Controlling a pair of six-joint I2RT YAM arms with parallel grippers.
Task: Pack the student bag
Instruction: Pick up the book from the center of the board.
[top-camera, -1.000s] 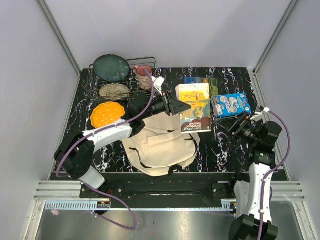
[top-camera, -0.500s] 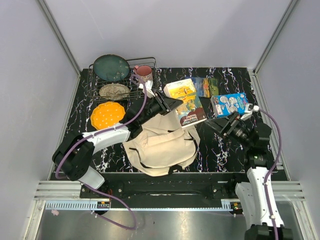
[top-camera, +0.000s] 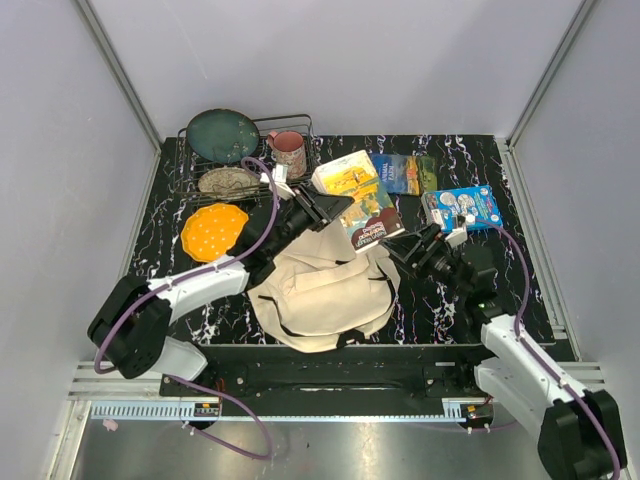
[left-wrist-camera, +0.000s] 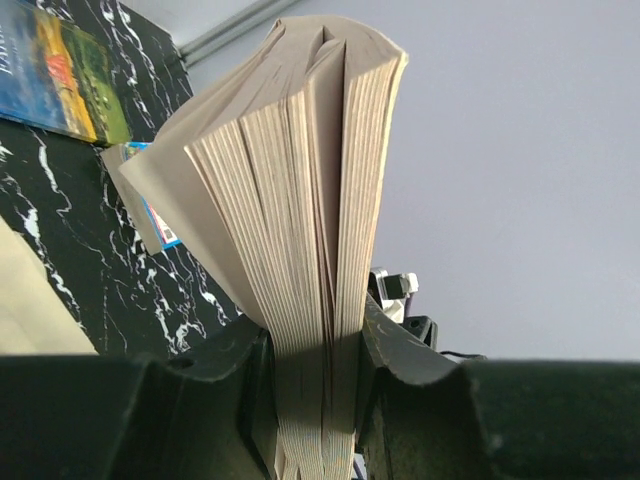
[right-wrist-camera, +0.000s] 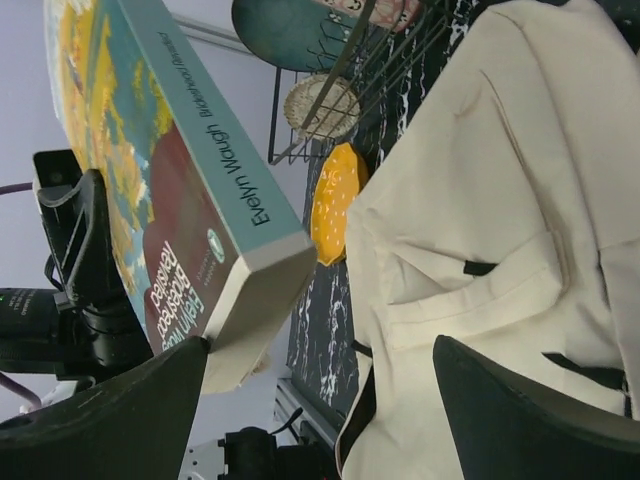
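Right jaws swung in beside book (top-camera: 362, 200), now spread wide; only left wrist shows us left jaws pinching its pages; bag (top-camera: 320, 285) mouth hidden.

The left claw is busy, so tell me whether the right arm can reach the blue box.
Probably yes: the right claw is open and empty, and the blue box lies uncovered beside it, with the paperback and student bag on its other side.

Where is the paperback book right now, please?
In the top view the paperback book is mid-table, clamped in the left end effector above the far edge of the student bag.
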